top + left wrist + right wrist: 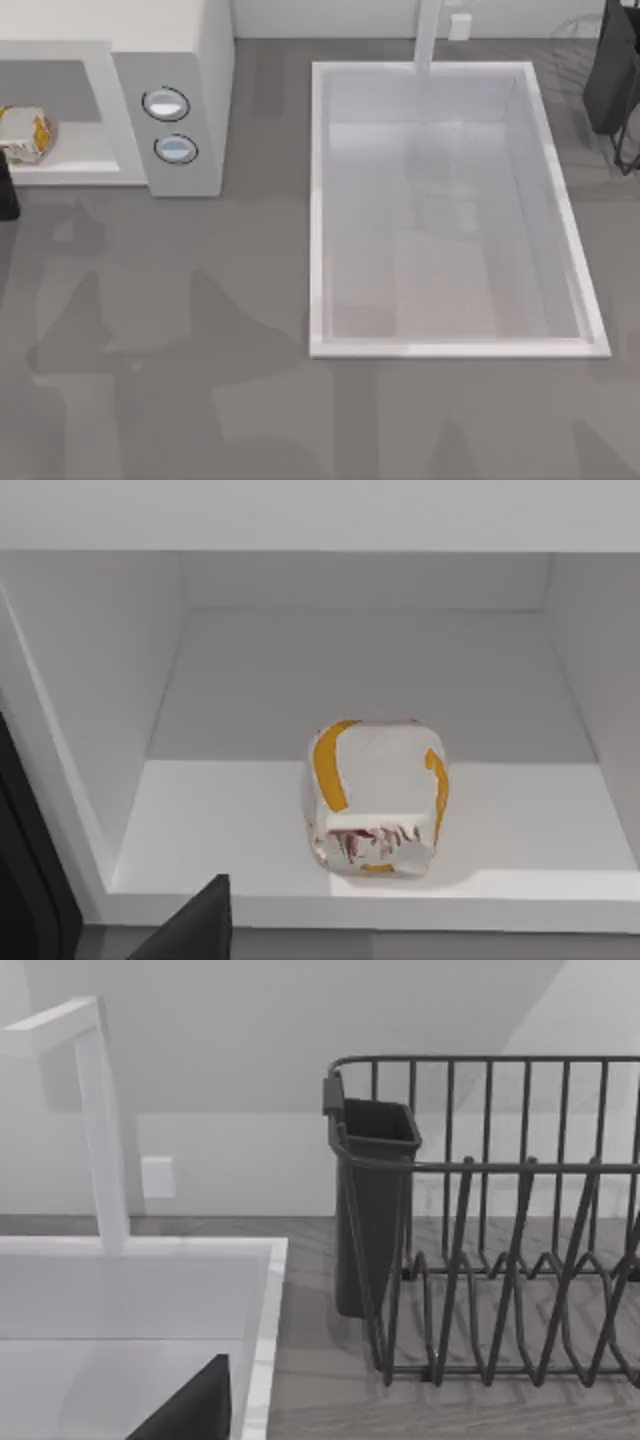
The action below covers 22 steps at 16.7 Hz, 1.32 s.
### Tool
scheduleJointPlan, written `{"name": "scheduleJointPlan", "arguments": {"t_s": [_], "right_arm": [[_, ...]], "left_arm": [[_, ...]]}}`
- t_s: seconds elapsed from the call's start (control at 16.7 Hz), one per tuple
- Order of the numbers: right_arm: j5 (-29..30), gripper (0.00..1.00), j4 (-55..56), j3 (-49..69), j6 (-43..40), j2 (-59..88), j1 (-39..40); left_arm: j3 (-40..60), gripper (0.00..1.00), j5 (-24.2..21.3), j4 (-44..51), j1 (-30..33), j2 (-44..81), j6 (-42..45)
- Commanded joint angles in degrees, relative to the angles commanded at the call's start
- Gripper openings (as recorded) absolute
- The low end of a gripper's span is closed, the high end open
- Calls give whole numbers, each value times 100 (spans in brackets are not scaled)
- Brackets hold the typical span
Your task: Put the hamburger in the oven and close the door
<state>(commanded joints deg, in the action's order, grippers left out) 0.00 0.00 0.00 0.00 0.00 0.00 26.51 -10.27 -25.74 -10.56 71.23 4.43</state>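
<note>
Resting place: the small white-wrapped hamburger with orange-yellow patches (378,798) is seen on the floor of the cavity of the white boxy oven (205,60), near its front edge, at the surface's far left.
Left tool (5,190): a dark part is seen just in front of the cavity; its opening cannot be told.
Sink: a large white rectangular basin (318,200) is set right of the oven.

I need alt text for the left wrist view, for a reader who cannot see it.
The hamburger, in a white wrapper with orange-yellow patches, sits on the floor of the oven cavity near its front edge. The cavity walls are plain white, and a dark part of the arm shows at the picture's lower edge.
</note>
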Motion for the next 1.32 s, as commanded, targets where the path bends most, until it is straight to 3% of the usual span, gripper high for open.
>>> {"name": "scheduleJointPlan", "arguments": {"t_s": [0.84,1.08,1.32], "right_arm": [[0,100,0,0,0,0,0],[0,100,0,0,0,0,0],[0,100,0,0,0,0,0]], "left_arm": [[-2306,100,928,2032,964,-6072,-387],[-2616,100,1018,2506,1049,-7007,-437],[-2651,100,1027,2573,1055,-7122,-443]]}}
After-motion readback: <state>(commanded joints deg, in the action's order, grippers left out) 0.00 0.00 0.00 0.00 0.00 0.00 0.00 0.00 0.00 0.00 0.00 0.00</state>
